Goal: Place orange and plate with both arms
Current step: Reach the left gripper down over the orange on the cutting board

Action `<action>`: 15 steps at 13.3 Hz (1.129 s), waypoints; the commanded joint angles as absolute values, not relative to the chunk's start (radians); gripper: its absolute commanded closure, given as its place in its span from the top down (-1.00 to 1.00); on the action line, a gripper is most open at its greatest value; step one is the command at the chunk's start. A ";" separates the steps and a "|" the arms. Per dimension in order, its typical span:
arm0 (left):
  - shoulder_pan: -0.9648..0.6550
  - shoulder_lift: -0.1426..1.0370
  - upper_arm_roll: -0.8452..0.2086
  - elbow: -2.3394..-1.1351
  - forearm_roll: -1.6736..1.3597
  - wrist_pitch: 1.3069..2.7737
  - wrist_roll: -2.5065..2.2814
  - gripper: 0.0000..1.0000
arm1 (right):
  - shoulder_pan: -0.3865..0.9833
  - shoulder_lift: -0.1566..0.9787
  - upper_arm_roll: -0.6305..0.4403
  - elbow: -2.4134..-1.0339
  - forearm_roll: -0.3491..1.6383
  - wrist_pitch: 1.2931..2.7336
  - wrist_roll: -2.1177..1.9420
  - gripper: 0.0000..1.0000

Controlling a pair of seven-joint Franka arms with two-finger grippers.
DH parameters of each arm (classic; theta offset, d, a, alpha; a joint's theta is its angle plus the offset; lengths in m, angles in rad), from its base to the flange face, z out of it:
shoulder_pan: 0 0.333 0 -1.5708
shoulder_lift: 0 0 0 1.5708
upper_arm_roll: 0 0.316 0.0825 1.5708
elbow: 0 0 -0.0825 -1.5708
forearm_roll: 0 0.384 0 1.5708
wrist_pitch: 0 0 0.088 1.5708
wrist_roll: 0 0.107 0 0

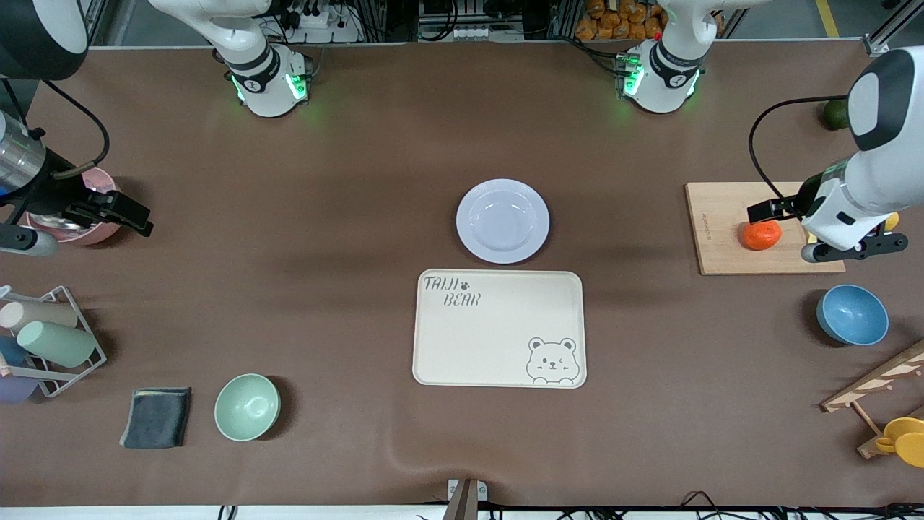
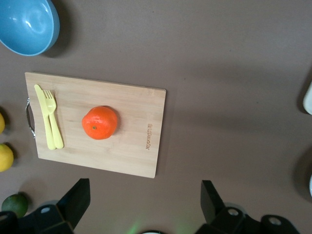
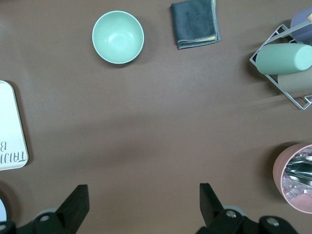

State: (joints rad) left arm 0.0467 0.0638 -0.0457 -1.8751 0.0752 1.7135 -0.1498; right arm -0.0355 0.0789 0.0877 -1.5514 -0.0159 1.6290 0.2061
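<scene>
hovering over the wooden cutting board (image 1: 751, 227) at its own end of the table, the left gripper (image 2: 146, 207) has its fingers spread wide and empty, with the orange (image 1: 762, 235) on the board below, a little off from the midpoint between the fingers in the left wrist view. the left arm is plainly the nearer one to the fruit, so the pick looks like its job: a short shift over the fruit and a straight drop.

the orange is small, glossy and slightly flattened, with no long axis to line up with, so any finger angle should do. its smooth skin may let it roll on the flat board. a pale yellow plastic fork and knife (image 2: 48, 117) lie on the same board, apart from the fruit.

the plate (image 1: 502, 220) sits mid-table, round, shallow, smooth and pale lavender with a wide rim, just beside the cream tray (image 1: 498, 328) and farther from the front camera than it.

the right gripper (image 3: 144, 207) waits open and empty above bare brown table near a pink cup of cutlery (image 3: 295, 178), well apart from the plate.
</scene>
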 commanded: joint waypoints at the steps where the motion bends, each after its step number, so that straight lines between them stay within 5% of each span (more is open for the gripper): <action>1: 0.063 0.038 -0.052 -1.969 0.100 1.790 -0.133 1.00 | -0.040 0.098 0.087 -1.529 0.033 1.615 0.204 1.00; 15: 0.232 0.106 -0.054 -2.192 0.239 2.080 0.120 1.00 | -0.049 0.118 0.083 -1.542 0.052 1.595 0.160 1.00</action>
State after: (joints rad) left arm 0.2220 0.0850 -0.0488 -2.1837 0.1795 2.0494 0.0935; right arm -0.0423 0.1153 0.0796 -1.5534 0.0357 1.6080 0.1688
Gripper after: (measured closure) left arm 0.000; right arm 0.000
